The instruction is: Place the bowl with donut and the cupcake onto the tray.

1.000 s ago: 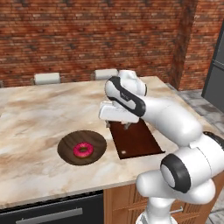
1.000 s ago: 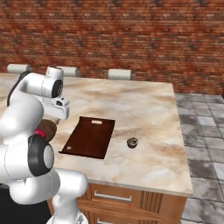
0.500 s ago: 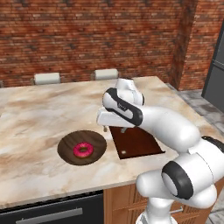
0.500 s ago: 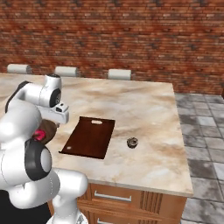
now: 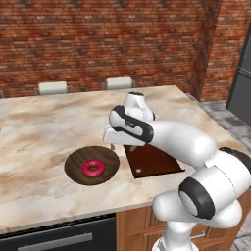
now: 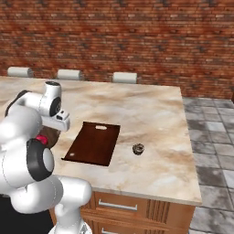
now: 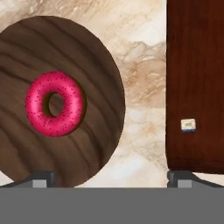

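The dark wooden bowl (image 5: pixel 78 169) rests on the marble counter with the pink-iced donut (image 5: pixel 93 167) lying in its middle. In the hand view the bowl (image 7: pixel 87 65) and donut (image 7: pixel 54 109) are at the left, the reddish-brown tray (image 7: pixel 194 83) with its pale dot (image 7: pixel 188 125) at the right. My gripper (image 7: pixel 110 177) hangs open above the counter strip between the bowl's rim and the tray, holding nothing. The tray (image 5: pixel 152 159) lies just right of the bowl. A small dark cupcake (image 6: pixel 137 148) stands on the counter to the right of the tray (image 6: pixel 93 142).
The marble counter (image 5: pixel 44 127) stretches wide to the left and back. Pale chair backs (image 5: pixel 119 83) line its far edge before a brick wall. A dark appliance (image 5: pixel 242 83) stands at the far right. The counter's front edge runs close below the bowl.
My hand has swung left and come lower, from over the tray's near end to the gap beside the bowl's right rim. Bowl, tray and cupcake have stayed put.
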You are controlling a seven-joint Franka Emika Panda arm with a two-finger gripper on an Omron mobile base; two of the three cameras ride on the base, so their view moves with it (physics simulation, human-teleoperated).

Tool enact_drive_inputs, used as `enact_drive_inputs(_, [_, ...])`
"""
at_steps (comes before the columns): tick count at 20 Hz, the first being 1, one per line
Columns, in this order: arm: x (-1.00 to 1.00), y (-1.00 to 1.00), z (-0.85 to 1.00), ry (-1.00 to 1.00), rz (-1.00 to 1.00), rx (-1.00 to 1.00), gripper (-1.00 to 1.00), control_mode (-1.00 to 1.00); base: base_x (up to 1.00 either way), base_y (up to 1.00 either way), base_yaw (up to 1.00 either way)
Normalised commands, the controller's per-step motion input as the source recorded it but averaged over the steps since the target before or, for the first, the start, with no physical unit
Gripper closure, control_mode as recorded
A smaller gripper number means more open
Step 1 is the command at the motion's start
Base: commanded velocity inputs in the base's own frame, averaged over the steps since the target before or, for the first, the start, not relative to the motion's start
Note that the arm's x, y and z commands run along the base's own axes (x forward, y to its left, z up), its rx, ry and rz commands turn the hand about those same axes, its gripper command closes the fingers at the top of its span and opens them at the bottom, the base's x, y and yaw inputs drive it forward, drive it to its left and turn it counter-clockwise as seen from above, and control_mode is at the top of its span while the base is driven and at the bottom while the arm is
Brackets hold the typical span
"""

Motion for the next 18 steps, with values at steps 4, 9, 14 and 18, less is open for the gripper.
enact_drive_inputs(4, [0.22,0.00,-0.24,0.00,0.00,0.01,-1.00,-1.00,0.00,0.00,0.00])
enact_drive_inputs(9, [0.16,0.00,-0.23,0.00,0.00,0.00,-1.00,-1.00,0.00,0.00,0.00])
enact_drive_inputs(14, [0.13,0.05,-0.28,-0.01,0.00,0.00,-1.00,-1.00,0.00,0.00,0.00])
enact_drive_inputs(18, [0.13,0.03,-0.23,-0.02,0.00,0.00,-1.00,-1.00,0.00,0.00,0.00])
